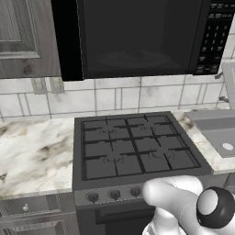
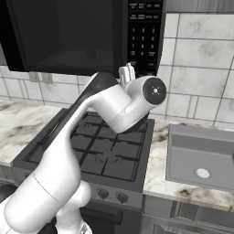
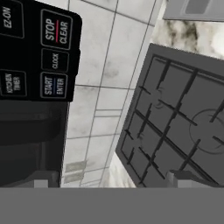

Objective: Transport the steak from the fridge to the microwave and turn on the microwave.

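The microwave [image 1: 137,41] hangs over the stove, its inside dim. On its white turntable plate [image 1: 131,59] lies the steak [image 1: 137,55], a small reddish patch, also faint in the right base view [image 2: 91,52]. My gripper [image 2: 127,71] points forward by the lower end of the black button panel [image 2: 145,32], at the microwave's right end. In the hand view the gripper [image 3: 111,183] is open with nothing between its fingertips [image 3: 41,181], and the START ENTER button [image 3: 54,85] and the STOP CLEAR button [image 3: 57,29] are close ahead. The fridge is out of view.
A black gas stove [image 1: 133,147] with grates and front knobs lies under the microwave. A grey sink [image 2: 201,157] is set in the marble counter [image 1: 32,151] to the right. Tiled wall [image 1: 137,98] behind; a wood-panelled cabinet [image 1: 23,36] hangs at upper left.
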